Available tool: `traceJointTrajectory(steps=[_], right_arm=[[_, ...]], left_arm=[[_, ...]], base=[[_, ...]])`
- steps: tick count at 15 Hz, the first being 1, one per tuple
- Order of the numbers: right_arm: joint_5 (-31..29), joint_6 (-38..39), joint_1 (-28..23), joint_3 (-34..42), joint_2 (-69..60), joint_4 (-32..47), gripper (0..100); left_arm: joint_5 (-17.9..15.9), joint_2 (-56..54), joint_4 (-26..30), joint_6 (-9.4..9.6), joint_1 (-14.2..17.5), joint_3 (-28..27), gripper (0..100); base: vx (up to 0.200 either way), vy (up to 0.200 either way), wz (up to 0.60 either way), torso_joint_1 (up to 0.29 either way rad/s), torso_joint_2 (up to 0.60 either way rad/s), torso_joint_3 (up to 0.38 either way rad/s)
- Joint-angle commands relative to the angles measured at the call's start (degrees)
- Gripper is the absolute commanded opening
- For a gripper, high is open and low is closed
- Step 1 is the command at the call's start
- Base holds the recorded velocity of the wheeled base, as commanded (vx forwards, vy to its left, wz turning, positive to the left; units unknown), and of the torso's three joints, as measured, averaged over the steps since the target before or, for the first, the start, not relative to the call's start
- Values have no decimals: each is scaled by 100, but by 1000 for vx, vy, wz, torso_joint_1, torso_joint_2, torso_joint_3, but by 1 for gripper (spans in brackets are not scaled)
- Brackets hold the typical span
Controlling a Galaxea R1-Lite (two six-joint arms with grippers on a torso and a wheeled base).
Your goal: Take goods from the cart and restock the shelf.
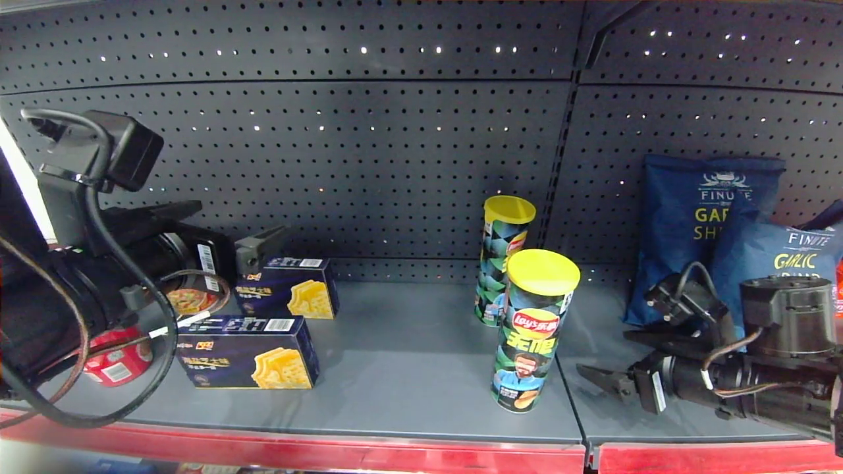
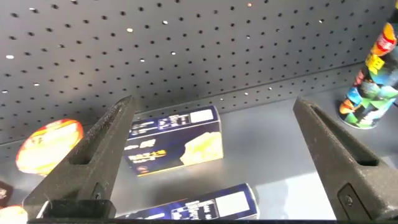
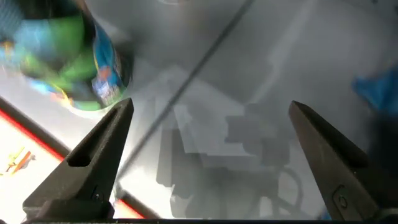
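- The front chip can (image 1: 535,329) stands upright at centre-right of the head view, near the shelf (image 1: 408,342) front edge. A second can (image 1: 504,260) stands behind it, toward the pegboard.
- At lower right, the right gripper (image 3: 211,107) lies low over the shelf just beside the front can, fingers spread wide and holding nothing.
- We'd back it out straight with no sideways sweep, because that tall can looks easy to tip.
- At left, the rear cracker box (image 1: 290,288) and the front cracker box (image 1: 249,352) lie flat. The left gripper (image 2: 212,102) hangs by the rear one, also spread and empty.
- We reckon both arms now need a clean lift clear, then the cart.
- Blue snack bags (image 1: 698,217) lean at far right.
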Motion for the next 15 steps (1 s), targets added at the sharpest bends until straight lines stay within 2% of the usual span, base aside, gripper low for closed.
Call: traceJointTrajectory(steps=[1,6,15], right_arm=[[0,5,131,-234,333,2,100],[-71,23,359,-542,614,-7,100],[-62,23,438,-560,685,-130,100]], left_arm=[[-1,-55,-1,-1,62,21,100],[-1,-19,-10,-10,71,30,100],[-1,-11,-27,-27,80,153,100]], base=[[0,0,0,0,0,0],[0,0,0,0,0,0],[0,0,0,0,0,0]])
